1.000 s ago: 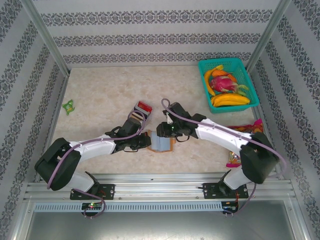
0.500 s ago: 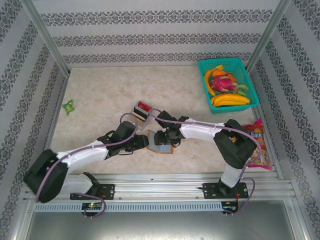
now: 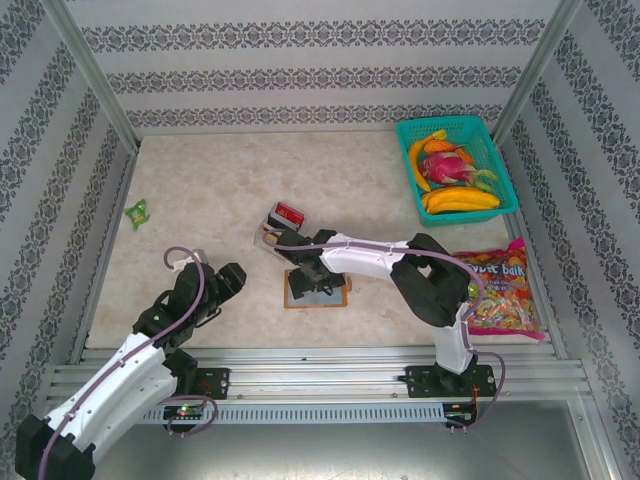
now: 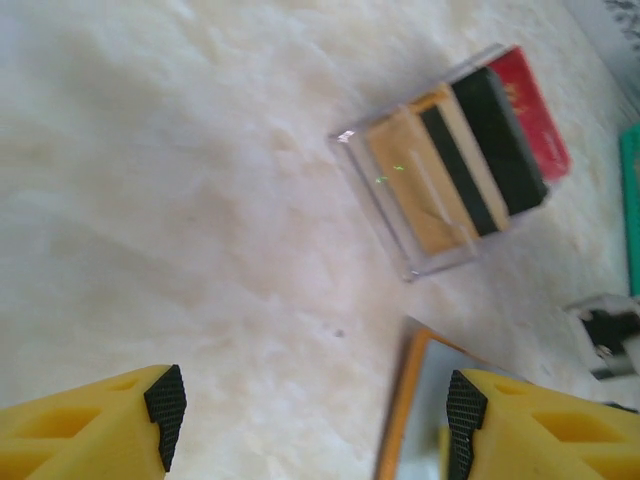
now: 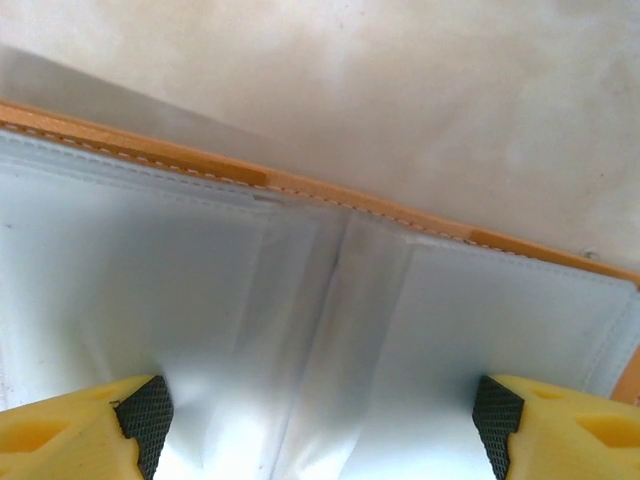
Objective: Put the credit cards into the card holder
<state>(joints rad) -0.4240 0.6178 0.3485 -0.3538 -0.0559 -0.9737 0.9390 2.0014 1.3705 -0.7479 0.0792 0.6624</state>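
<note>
The card holder (image 3: 318, 297) is laid open flat near the middle of the table (image 3: 200, 190), orange-tan edging round pale shiny sleeves, with the right pincer (image 5: 320, 420) spread wide just above it, nothing clamped. The credit cards (image 4: 495, 140) are stacked in a clear plastic box (image 4: 395, 240) just beyond, red, black and tan showing, their count hard to make out. The left pincer (image 4: 315, 415) is spread too, empty.

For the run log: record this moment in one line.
left hand: open, empty | right hand: open over card holder | card holder: open flat | credit cards: in clear box
</note>
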